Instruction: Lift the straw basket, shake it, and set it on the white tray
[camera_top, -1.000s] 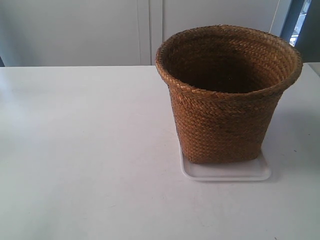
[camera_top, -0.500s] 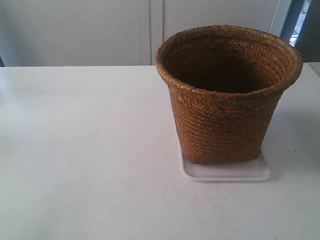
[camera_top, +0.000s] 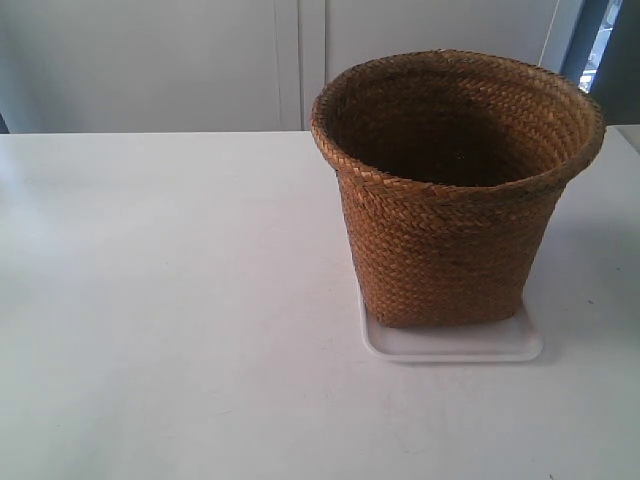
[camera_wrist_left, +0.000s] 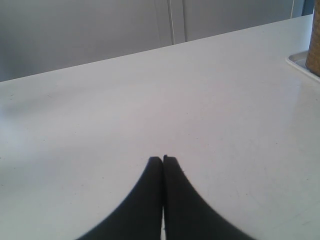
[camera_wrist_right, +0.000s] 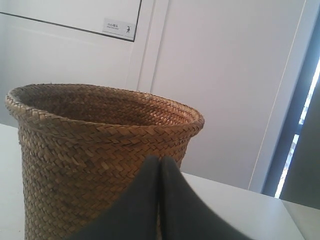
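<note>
The exterior view is showing one straw basket (camera_top: 455, 190) standing upright on one white tray (camera_top: 450, 345) on the counter (camera_top: 170, 300); only the wrist views are showing the two claws; the left claw (camera_wrist_left: 163, 159) is hanging over bare counter, tips pressed together and gripping nothing, well apart from the basket; the right claw (camera_wrist_right: 159, 159) is likewise sitting closed and empty, facing the basket's woven wall; nothing is differing from a second ago.
</note>
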